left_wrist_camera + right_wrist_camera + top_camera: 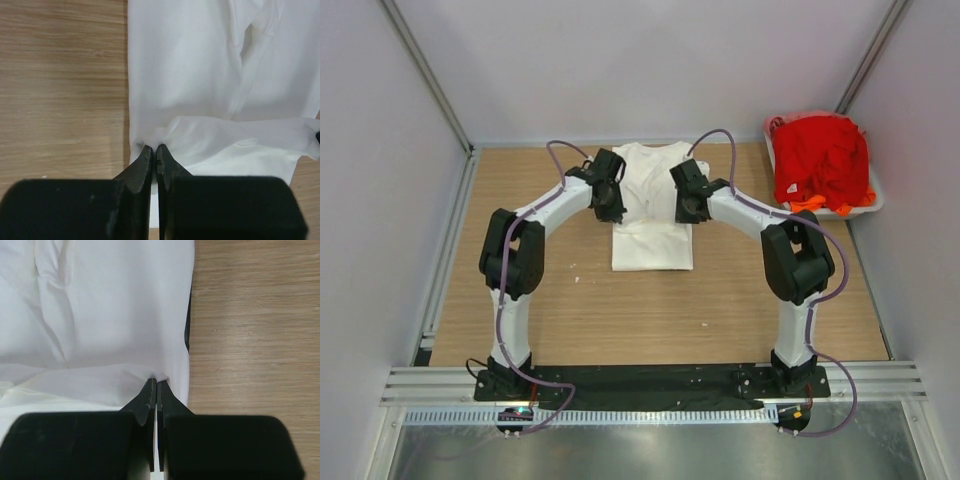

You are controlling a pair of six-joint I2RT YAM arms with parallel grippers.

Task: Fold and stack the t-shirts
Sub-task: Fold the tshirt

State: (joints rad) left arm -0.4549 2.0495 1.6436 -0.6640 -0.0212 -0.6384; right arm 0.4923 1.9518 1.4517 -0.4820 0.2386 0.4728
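The white t-shirt [652, 215] lies folded into a long strip in the middle of the table, collar end at the back. My left gripper [611, 208] is shut on the shirt's left edge; in the left wrist view the gripper [155, 148] pinches a raised fold of white cloth [210, 75]. My right gripper [686, 210] is shut on the right edge; in the right wrist view the gripper [156, 382] pinches the cloth [110, 305] the same way. The red and orange t-shirts [822, 160] lie heaped at the back right.
A pale plastic tub [873, 200] at the back right holds the red and orange heap. The wooden table top [650, 320] ends at grey walls on the left, back and right. The arms' black base plate [650, 380] runs along the near edge.
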